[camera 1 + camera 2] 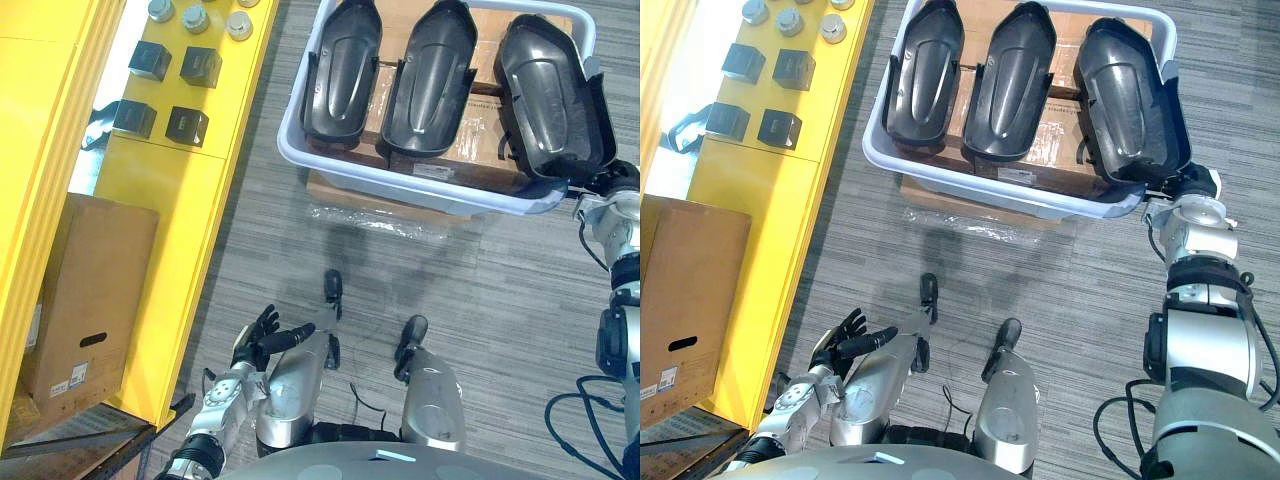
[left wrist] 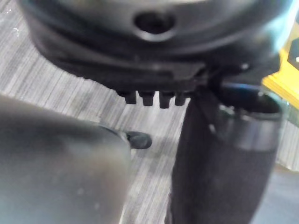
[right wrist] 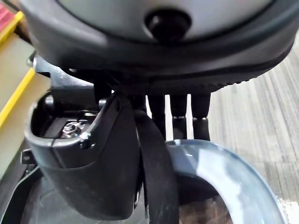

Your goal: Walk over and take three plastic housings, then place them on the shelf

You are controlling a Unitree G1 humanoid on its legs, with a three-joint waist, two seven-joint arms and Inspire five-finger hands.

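Three dark plastic housings lie side by side in a pale tub (image 1: 400,185): the left housing (image 1: 342,65), the middle housing (image 1: 430,75) and the right housing (image 1: 555,90). My right hand (image 1: 612,182) is at the tub's near right corner, by the right housing's near end, which overhangs the rim. In the right wrist view the housing's thin dark edge (image 3: 156,182) runs between the thumb (image 3: 84,163) and the fingers (image 3: 180,116), which pinch it. My left hand (image 1: 262,340) hangs low at the left with relaxed fingers and holds nothing.
A yellow shelf (image 1: 170,200) runs along the left, carrying dark blocks (image 1: 200,67) and silver metal parts (image 1: 195,17). A cardboard box (image 1: 85,290) sits on its lower level. The tub rests on cardboard boxes (image 1: 380,200) on grey carpet.
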